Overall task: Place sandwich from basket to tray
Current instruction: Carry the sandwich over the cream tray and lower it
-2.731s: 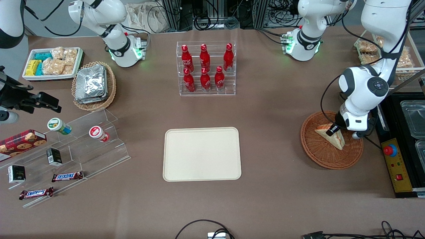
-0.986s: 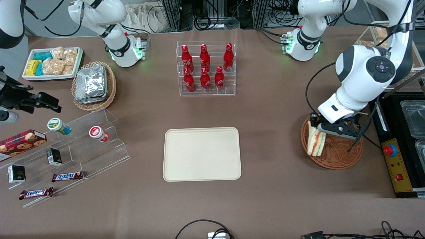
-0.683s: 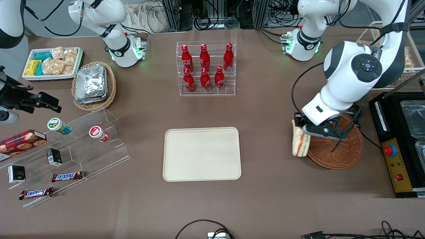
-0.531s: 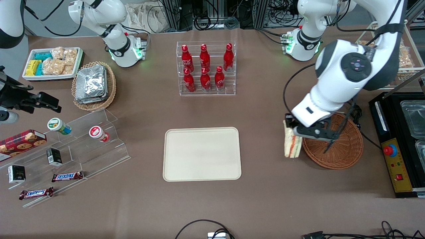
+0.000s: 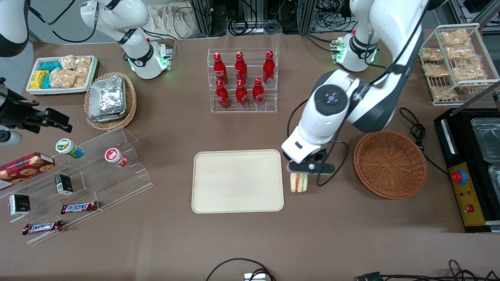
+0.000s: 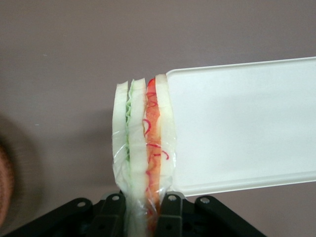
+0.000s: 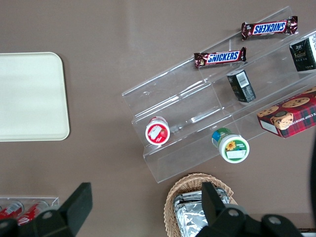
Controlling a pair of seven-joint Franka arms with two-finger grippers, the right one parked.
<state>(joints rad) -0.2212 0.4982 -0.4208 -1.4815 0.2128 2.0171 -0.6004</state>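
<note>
**Sandwich hanging beside the tray**

The gripper [image 5: 299, 176] is hovering above the counter [image 5: 332, 218], between the tray [image 5: 237, 181] and the basket [image 5: 390, 164]. Its jaws are gripping the sandwich [image 6: 143, 148] by one end, and it is hanging just beside the tray's edge.

- The gripper [image 5: 300, 174] hangs above the table [image 5: 336, 242], between the tray [image 5: 237, 181] and the basket [image 5: 390, 164], just beside the tray's edge.
- The sandwich [image 5: 299, 182] is clamped between the fingers [image 6: 168, 213] and hangs below them, clear of the basket, beside the tray's rim.
- The basket sits toward the working arm's end of the table, well apart from the tray.
- The bottle rack [image 5: 242, 80] stands farther from the front camera than the tray.
</note>
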